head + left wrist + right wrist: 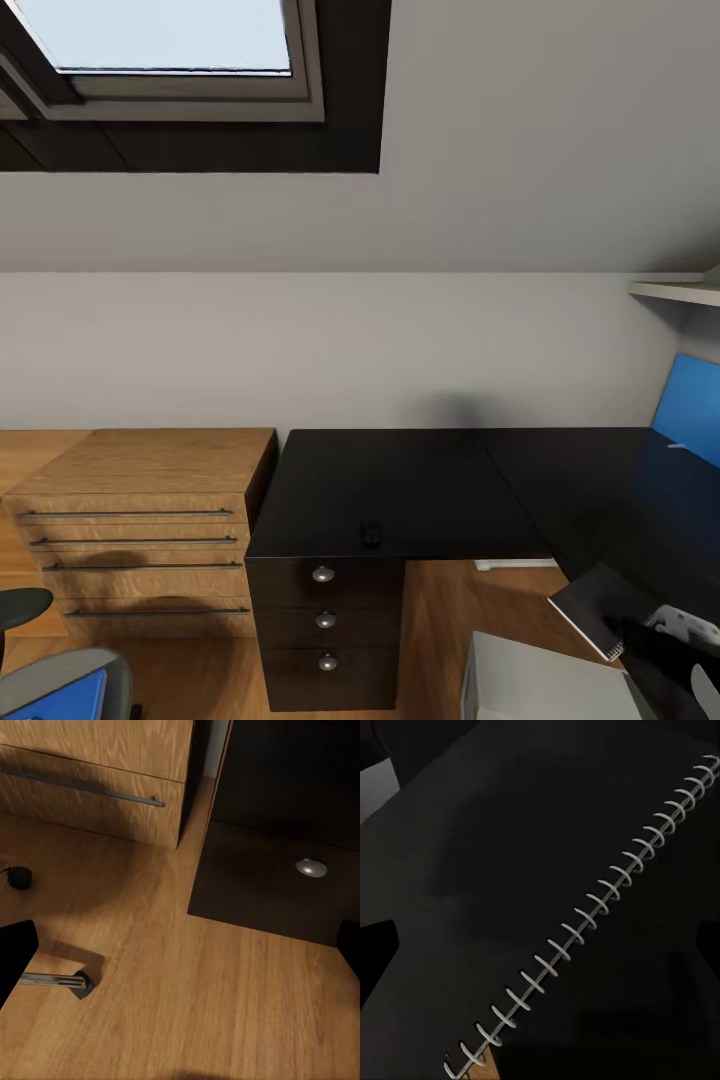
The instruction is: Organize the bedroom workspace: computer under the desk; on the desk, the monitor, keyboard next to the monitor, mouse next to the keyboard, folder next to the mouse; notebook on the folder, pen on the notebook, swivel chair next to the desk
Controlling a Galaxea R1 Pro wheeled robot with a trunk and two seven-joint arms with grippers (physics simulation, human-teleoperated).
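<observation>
1. Notebook (600, 608) hangs at desk (400, 490) edge, clamped in my right gripper (655, 640); thin grip, it may slip.
2. Left jaws: can't tell; mouse (371, 532) near the edge could get knocked.

The black L-shaped desk (420, 490) stands against the grey wall, its three drawers with round silver knobs facing forward; a small black mouse (371, 532) lies on its top near the front edge above the drawers; a dark spiral-bound notebook (598, 607) lies at the lower right, on the desk's right wing, its wire coil (577, 922) bright against the cover; a light grey computer (540, 680) sits low on the floor; the grey swivel chair (60, 685) at the lower left carries a bright blue folder (65, 700) on its seat.
</observation>
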